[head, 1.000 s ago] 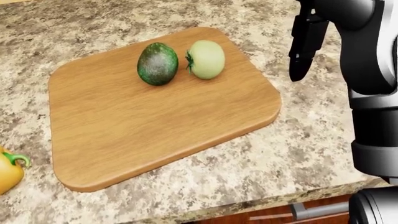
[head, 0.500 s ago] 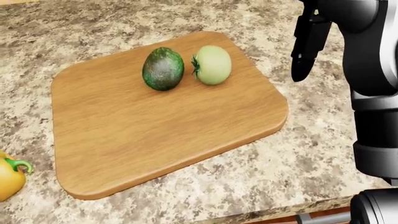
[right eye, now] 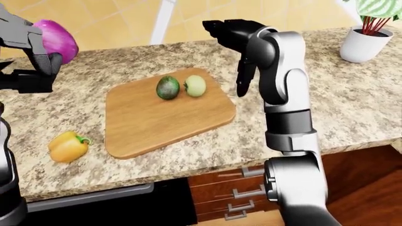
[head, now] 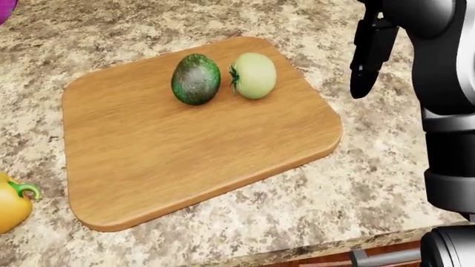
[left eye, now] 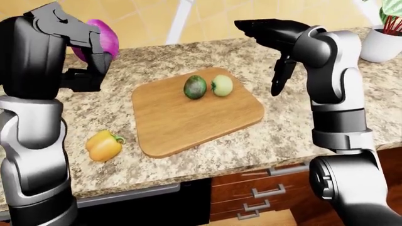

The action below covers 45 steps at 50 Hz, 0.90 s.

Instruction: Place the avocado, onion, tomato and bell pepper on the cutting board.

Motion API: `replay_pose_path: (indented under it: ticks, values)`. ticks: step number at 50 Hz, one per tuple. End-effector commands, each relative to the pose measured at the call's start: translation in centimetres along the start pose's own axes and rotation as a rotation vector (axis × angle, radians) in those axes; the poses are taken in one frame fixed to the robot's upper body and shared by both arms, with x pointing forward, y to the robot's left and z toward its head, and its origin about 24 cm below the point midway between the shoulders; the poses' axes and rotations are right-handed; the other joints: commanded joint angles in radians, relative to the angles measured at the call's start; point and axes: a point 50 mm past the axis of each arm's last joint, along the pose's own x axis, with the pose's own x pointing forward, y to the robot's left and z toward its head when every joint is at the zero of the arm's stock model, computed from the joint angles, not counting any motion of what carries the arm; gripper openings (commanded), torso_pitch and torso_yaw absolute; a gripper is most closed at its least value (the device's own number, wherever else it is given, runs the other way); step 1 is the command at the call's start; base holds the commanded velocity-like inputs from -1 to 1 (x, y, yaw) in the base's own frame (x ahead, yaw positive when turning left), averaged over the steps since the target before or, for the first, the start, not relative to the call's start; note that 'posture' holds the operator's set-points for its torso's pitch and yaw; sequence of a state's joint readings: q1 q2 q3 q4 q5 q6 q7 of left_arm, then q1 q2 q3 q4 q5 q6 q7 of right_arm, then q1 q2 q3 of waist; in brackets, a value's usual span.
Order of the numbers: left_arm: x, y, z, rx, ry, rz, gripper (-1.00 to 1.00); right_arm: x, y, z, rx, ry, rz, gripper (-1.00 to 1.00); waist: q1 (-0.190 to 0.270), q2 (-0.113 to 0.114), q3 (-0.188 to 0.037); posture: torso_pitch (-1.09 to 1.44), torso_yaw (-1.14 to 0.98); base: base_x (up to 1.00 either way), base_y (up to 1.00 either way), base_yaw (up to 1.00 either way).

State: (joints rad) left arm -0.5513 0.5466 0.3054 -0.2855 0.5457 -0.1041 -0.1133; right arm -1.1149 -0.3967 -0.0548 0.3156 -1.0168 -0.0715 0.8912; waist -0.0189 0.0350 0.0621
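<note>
While the avocado [head: 196, 78] and tomato [head: 254, 75] are already lying on the cutting board [head: 193, 144], the left hand [right eye: 39, 49] is gripping the onion [right eye: 56, 38] up-left of it; the bell pepper [left eye: 104, 145] is waiting left of it; the right hand [left eye: 258, 29] is hanging open, empty.

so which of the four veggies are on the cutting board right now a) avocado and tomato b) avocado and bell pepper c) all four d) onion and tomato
a: the avocado and the pale green tomato lie side by side on the cutting board, while the yellow bell pepper sits on the counter off the board's left edge and the purple onion is held up in the left hand.
</note>
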Motion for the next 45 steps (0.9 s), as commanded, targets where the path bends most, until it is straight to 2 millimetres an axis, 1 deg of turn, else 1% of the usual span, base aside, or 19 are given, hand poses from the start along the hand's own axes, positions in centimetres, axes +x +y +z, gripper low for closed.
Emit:
replay_pose_path:
  ticks: [1,9,12,15,18,22,27,31,33,36,38,42,45]
  values:
    - [0.7,1.6,0.9,0.014,-0.047,0.067,-1.0,-0.9,-2.1,0.4,-0.019,-0.011,-0.091,1.0,0.001,0.002,-0.032,0.0,0.0,0.0,0.0,0.0]
    - [2.6,1.3,2.8,-0.051,-0.097,0.012,-1.0,-0.8,-1.7,0.2,-0.013,-0.007,-0.088,1.0,0.006,-0.009,-0.031,0.0,0.0,0.0,0.0,0.0]
    - [3.2,1.1,3.0,-0.06,-0.106,-0.007,-1.0,-0.7,-1.6,0.1,-0.011,-0.004,-0.086,1.0,0.008,-0.012,-0.031,0.0,0.0,0.0,0.0,0.0]
    - [3.4,1.1,3.3,-0.07,-0.115,-0.025,-1.0,-0.7,-1.5,0.0,-0.009,-0.002,-0.085,1.0,0.01,-0.013,-0.032,0.0,0.0,0.0,0.0,0.0]
    - [3.7,1.1,3.2,-0.068,-0.114,-0.027,-1.0,-0.7,-1.6,0.0,-0.01,-0.002,-0.085,1.0,0.009,-0.014,-0.032,0.0,0.0,0.0,0.0,0.0]
    - [4.5,1.8,3.6,-0.101,-0.116,-0.041,-1.0,-0.7,-1.8,0.1,-0.012,-0.003,-0.086,1.0,0.009,-0.015,-0.033,0.0,0.0,0.0,0.0,0.0]
    - [5.1,0.9,4.1,-0.135,-0.122,-0.088,-1.0,-0.8,-2.0,0.0,-0.014,0.0,-0.086,1.0,0.011,-0.018,-0.03,0.0,0.0,0.0,0.0,0.0]
    - [5.8,1.3,4.7,-0.129,-0.146,-0.093,-1.0,-0.8,-1.8,-0.1,-0.012,0.002,-0.083,1.0,0.013,-0.021,-0.031,0.0,0.0,0.0,0.0,0.0]
    - [5.9,0.9,4.9,-0.132,-0.154,-0.128,-1.0,-0.8,-1.6,-0.1,-0.009,0.003,-0.083,1.0,0.013,-0.022,-0.031,0.0,0.0,0.0,0.0,0.0]
    - [6.6,-0.1,4.4,-0.128,-0.144,-0.169,-1.0,-0.7,-1.5,-0.2,-0.008,0.003,-0.08,1.0,0.013,-0.025,-0.03,0.0,0.0,0.0,0.0,0.0]
    - [6.5,-0.7,4.4,-0.127,-0.145,-0.2,-1.0,-0.7,-1.5,-0.1,-0.007,0.003,-0.08,1.0,0.014,-0.025,-0.032,0.0,0.0,0.0,0.0,0.0]
    - [6.5,-0.9,4.2,-0.121,-0.141,-0.223,-1.0,-0.7,-1.2,-0.2,-0.004,0.005,-0.078,1.0,0.014,-0.025,-0.034,0.0,0.0,0.0,0.0,0.0]
    - [6.3,-1.6,3.8,-0.101,-0.141,-0.27,-1.0,-0.6,-1.1,-0.3,-0.003,0.007,-0.076,1.0,0.013,-0.026,-0.034,0.0,0.0,0.0,0.0,0.0]
